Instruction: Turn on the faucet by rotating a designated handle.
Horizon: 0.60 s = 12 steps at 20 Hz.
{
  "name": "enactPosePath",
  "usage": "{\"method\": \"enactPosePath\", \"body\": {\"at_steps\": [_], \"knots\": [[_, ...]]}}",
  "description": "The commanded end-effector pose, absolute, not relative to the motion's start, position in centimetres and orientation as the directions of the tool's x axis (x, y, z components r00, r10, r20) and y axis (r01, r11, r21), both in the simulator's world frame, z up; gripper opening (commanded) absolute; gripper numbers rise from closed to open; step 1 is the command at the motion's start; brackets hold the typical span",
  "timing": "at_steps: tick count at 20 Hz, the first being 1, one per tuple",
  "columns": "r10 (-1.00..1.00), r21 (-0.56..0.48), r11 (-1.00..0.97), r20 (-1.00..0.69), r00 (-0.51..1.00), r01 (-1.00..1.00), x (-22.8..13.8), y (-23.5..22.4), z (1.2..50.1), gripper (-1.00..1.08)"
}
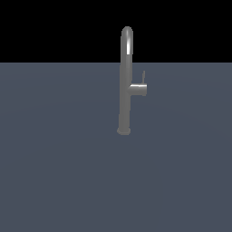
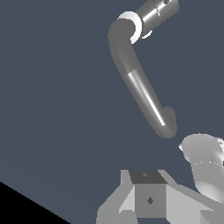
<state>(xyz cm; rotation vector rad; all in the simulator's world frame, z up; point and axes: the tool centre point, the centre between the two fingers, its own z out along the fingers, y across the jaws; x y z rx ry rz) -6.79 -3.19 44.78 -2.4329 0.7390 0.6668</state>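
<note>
Fingers [image 2: 148,216] (wrist view only), faucet [image 1: 125,81] beyond

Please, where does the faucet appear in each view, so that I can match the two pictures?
Exterior view: the faucet stands upright, slightly to the exterior view's right of centre.
Wrist view: the faucet is in view, close, as a bent tube.
Shared landmark: its arched top.

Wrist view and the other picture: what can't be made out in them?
- Gripper: wrist view, fingers cut off by the picture's edge, so open or shut is unknowable.
- Handle: exterior view, too thin to judge its exact angle.
- Robot arm: nowhere in the exterior view.
</note>
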Motion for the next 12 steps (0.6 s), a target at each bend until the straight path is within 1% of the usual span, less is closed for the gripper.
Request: {"method": "enactPosePath", "body": {"at_steps": [1, 7, 12], "knots": [[-0.367, -0.328, -0.679, -0.623, 0.691, -0.656, -5.4, -3.7, 44.0, -1.00], [-0.359, -0.329, -0.559, -0.731, 0.580, -0.761, -2.3, -5.1, 41.7, -1.00], [-0.333, -0.310, -0.446, -0.814, 0.477, -0.840, 0.0, -6.3, 39.3, -1.00]]}}
